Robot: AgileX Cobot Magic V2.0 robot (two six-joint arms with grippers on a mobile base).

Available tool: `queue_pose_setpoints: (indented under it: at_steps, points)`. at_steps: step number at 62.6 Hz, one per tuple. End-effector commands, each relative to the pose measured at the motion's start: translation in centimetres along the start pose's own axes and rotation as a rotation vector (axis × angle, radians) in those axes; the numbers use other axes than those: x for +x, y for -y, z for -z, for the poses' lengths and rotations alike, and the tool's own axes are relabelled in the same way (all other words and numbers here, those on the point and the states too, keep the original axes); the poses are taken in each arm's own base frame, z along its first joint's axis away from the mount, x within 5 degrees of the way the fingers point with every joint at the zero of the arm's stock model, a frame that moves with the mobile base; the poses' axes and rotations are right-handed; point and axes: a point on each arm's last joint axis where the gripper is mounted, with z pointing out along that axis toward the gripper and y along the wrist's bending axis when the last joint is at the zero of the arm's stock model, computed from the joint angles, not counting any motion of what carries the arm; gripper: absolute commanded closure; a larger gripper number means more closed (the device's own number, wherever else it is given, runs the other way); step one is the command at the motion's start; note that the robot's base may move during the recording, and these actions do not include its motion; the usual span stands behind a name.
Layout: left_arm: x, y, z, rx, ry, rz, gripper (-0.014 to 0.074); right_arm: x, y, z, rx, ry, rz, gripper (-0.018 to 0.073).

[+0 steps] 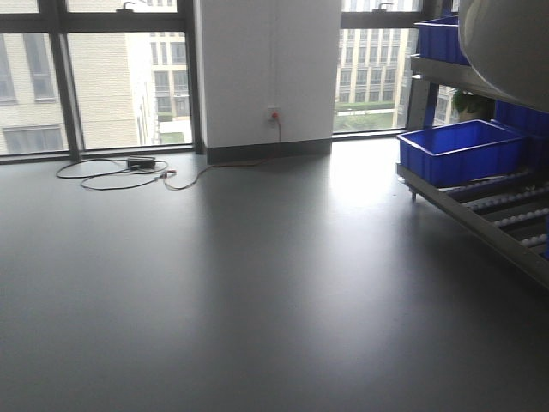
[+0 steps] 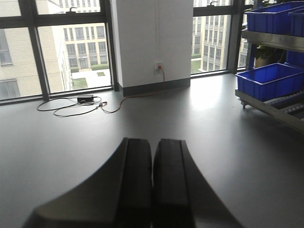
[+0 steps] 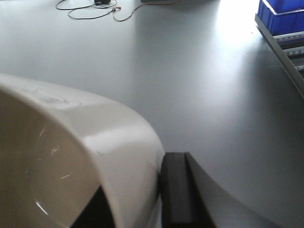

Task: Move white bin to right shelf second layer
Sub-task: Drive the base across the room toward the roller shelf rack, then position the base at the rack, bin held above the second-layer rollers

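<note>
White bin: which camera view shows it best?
Right wrist view: the white bin fills the lower left, rim and wall. The front view catches only a curved part at top right; the left wrist view shows none.

floor (image 1: pixel 257 283): wide open
cable (image 1: pixel 120 174): loops by window, far left
lower roller lanes (image 1: pixel 515 215): blue crate (image 1: pixel 463 150) at far end, near part bare
upper level (image 1: pixel 433 70): blue crates (image 1: pixel 439 39) on it

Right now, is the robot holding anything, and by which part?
The right gripper pinches the white bin by its wall at the rim. The left gripper is shut, holding nothing.
</note>
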Motion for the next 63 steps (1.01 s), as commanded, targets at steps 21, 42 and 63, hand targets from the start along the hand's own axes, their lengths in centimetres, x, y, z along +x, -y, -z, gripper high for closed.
queue_pose_setpoints:
  at_steps: [21,42,63]
  points:
    - [0.4,-0.02,-0.03,-0.004,0.062,0.009,0.0512,-1.87,-0.14,0.51,-0.01,0.131,0.0,0.0502]
    - [0.4,-0.02,-0.03,-0.004,0.062,0.009,0.0512,-1.86,-0.14,0.51,-0.01,0.131,0.0,0.0502]
    - [0.4,-0.02,-0.03,-0.004,0.062,0.009,0.0512,-1.86,-0.14,0.51,-0.01,0.131,0.0,0.0502]
